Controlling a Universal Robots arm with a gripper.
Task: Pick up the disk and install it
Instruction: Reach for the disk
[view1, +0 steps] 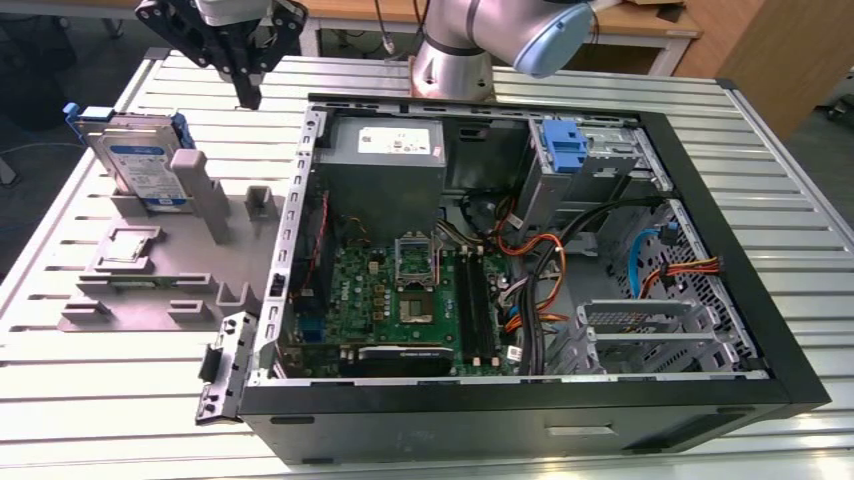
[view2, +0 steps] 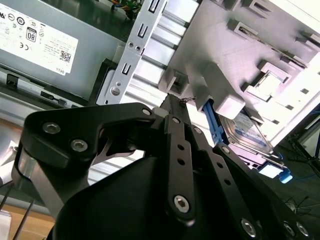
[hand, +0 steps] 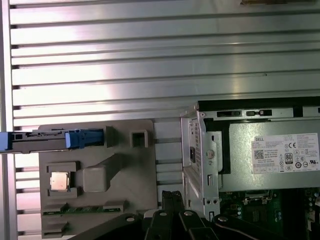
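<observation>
The disk (view1: 134, 165) stands on its edge in the grey stand (view1: 174, 300) beside the computer case (view1: 534, 400), so it is easy to grab from above. The gripper (view1: 248, 98) hangs near it. Its fingers look pressed together and empty.

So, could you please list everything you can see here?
disk: one, silver with blue rails, upright in the holder, exterior view's left.
holder: one, grey, on the table beside the case.
computer case: one, black, open.
power supply: one, grey, inside the case.
circuit board: one, green, inside the case.
bracket: one, blue, inside the case.
table: one, slatted metal.
arm: one, grey, beyond the case.
gripper: one, black, shut, above the table near the disk.
</observation>
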